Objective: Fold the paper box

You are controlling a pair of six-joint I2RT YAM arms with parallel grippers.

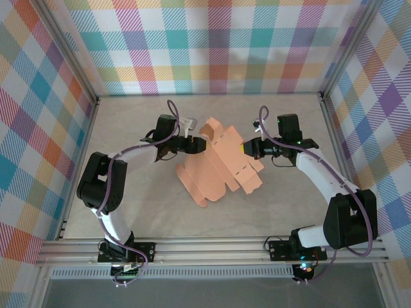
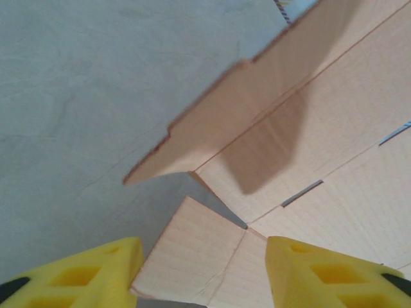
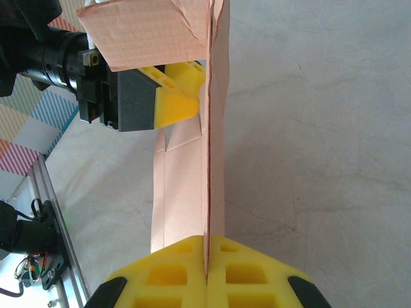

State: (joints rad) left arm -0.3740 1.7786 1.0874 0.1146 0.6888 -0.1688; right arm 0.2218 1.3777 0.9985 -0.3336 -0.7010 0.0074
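Right wrist view: the right gripper (image 3: pixel 207 249) has its jaws pressed shut on the upright edge of the salmon paper box (image 3: pixel 186 192). Beyond that sheet, the left gripper (image 2: pixel 202 256) has its jaws parted, with a flap lying loose between them. The part-folded box sits mid-table (image 1: pixel 160 212), between both grippers.

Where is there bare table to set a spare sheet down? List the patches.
Free: the far strip of table between the back wall and the paper box, and the near strip between the box and the front rail. Crowded: the middle, where the left hand and the right hand meet the box.
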